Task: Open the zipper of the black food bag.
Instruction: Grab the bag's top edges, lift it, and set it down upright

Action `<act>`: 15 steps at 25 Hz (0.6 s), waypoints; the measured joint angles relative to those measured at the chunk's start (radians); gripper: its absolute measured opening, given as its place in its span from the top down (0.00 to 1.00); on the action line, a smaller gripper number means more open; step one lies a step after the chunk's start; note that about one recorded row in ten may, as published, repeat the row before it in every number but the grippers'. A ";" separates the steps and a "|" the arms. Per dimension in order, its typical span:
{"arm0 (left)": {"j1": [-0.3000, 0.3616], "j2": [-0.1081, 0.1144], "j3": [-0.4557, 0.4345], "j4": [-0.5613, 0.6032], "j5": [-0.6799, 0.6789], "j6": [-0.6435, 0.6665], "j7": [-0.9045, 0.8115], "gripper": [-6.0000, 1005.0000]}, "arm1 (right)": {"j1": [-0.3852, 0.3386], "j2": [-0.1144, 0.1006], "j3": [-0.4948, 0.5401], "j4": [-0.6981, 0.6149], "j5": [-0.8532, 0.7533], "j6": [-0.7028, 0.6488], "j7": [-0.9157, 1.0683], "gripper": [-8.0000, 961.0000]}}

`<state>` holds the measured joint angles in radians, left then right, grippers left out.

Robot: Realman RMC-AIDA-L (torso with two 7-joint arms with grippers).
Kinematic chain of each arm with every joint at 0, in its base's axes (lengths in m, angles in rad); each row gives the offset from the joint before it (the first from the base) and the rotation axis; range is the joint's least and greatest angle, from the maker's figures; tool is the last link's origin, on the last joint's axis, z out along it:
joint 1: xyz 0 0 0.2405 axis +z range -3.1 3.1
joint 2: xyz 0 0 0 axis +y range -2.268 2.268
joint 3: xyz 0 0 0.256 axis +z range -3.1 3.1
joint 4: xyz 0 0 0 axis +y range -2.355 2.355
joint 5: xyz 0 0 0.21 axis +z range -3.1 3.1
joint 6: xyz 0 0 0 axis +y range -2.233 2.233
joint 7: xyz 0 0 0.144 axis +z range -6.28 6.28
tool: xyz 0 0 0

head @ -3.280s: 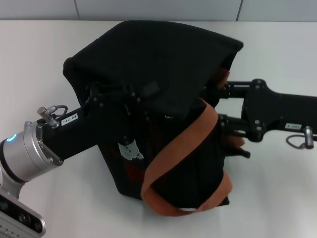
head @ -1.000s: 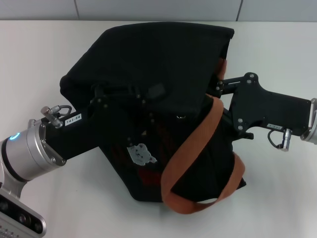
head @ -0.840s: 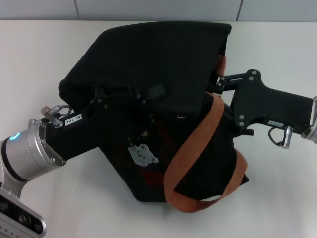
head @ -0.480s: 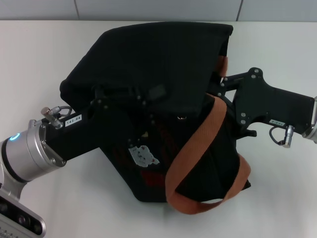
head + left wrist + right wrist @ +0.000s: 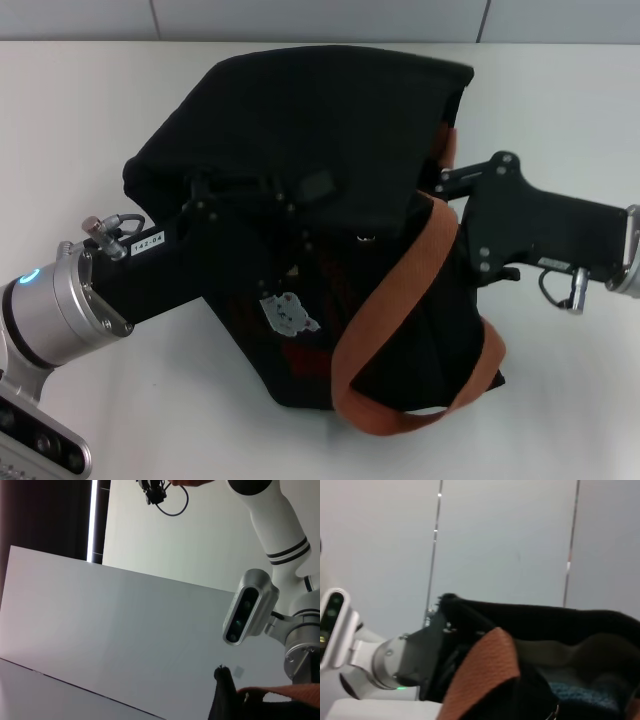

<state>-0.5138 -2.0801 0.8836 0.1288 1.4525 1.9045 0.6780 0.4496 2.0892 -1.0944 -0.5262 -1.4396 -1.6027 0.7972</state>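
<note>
**Both arms at the black bag, its top flap raised**

Here, the left gripper (image 5: 245, 200) presses into the left side of the bag (image 5: 300, 130), its black body lying against the fabric just above the small bear print (image 5: 287, 312). I cannot tell how its fingers stand; black blends into black. The right gripper (image 5: 440, 185) reaches in from the opposite side, at the bag's upper right corner, beside an orange-brown strap (image 5: 400, 290). Its tips go under the fabric there, so I cannot tell whether they are spread or pinched together.

The bag sits in the middle of a white table (image 5: 80, 110), tilted, with its top flap lifted like a hood. The right wrist view looks under that flap at a pale lining (image 5: 570, 652). The zipper's line cannot be made out. A second strap loop (image 5: 440, 395) hangs low at the bag's near corner.
</note>
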 joint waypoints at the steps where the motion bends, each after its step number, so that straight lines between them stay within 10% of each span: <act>1: 0.000 0.000 0.000 0.000 0.000 0.000 0.000 0.91 | 0.000 0.000 -0.006 0.000 0.001 -0.007 0.000 0.99; 15: 0.000 0.000 0.002 0.000 -0.001 0.002 0.000 0.91 | -0.040 -0.007 0.002 -0.011 0.003 -0.101 0.005 0.59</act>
<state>-0.5138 -2.0800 0.8851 0.1288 1.4515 1.9062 0.6780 0.4097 2.0826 -1.0925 -0.5375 -1.4366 -1.7037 0.8019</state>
